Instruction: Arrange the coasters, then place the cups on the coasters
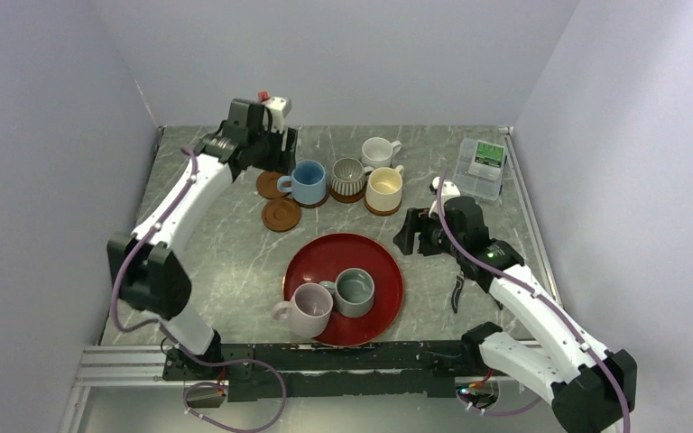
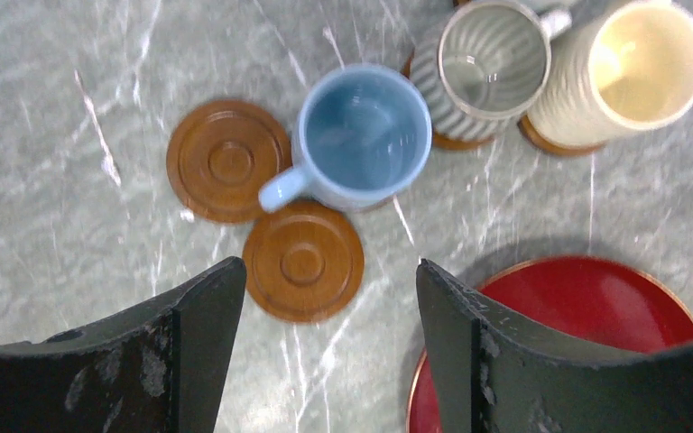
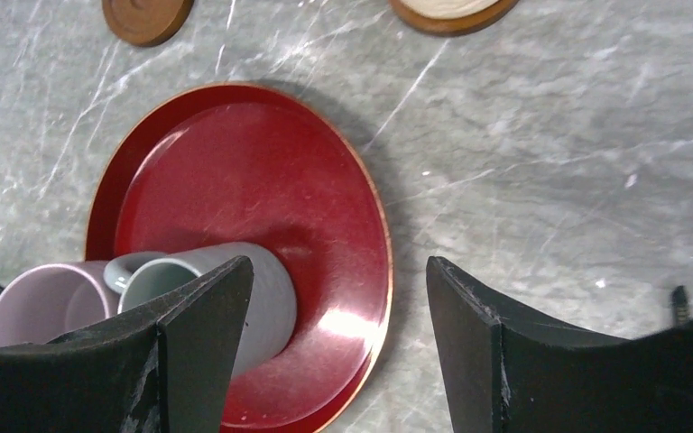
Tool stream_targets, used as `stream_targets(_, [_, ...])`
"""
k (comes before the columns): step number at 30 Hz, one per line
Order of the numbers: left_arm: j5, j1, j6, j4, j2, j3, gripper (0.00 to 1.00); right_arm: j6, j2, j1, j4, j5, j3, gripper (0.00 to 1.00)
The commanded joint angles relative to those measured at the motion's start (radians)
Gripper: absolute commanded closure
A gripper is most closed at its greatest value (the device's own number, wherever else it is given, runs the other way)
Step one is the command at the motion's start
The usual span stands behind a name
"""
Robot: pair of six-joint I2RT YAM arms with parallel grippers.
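Landmark: red tray (image 1: 388, 298). Beyond tray: blue cup (image 2: 365, 135), ribbed cup (image 2: 487, 68) and cream cup (image 2: 636, 63) seated on coasters. Two bare coasters (image 2: 227, 160) at tray's far left, likely reserved for lilac cup (image 1: 311, 308) and grey-green cup (image 1: 355, 290), both on tray. Left gripper (image 2: 329, 271) above bare coasters, right gripper (image 3: 338, 271) over tray's right edge: jaws apart, empty.

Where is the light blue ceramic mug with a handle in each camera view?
Top external: the light blue mug stands left of centre, leftmost in the far mug row.
Left wrist: upper middle, handle pointing lower left.
Right wrist: not in view.
Shared landmark: the glossy red round tray.
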Motion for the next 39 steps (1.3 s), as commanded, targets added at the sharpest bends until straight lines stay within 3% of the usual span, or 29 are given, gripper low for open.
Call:
stream_targets(1, [0.005, 0.0, 0.005, 0.118, -0.162, -0.217, 0.25, 0.094, 0.027, 0.069, -0.014, -0.015, 0.0, 0.26])
stream_targets(7, [-0.042, -0.004, 0.027, 0.208, -0.32, -0.446, 0.24, 0.204, 0.115, 0.283, -0.075, 0.111, 0.035, 0.27])
stream_targets(19, [-0.061, -0.084, 0.034, 0.161, -0.321, -0.412, 0.23, 0.319, 0.25, 0.452, -0.137, 0.252, 0.076, 0.32])
stream_targets(24, [-0.049, -0.098, 0.021, 0.156, -0.306, -0.406, 0.23, 0.328, 0.296, 0.482, -0.159, 0.315, 0.099, 0.41])
stream_targets(32, [-0.06, -0.104, 0.02, 0.158, -0.308, -0.41, 0.23, 0.3, 0.358, 0.503, -0.142, 0.382, 0.162, 0.65])
stream_targets(39, [-0.072, -0.104, 0.021, 0.155, -0.304, -0.407, 0.23, 0.268, 0.431, 0.505, -0.137, 0.389, 0.204, 0.74])
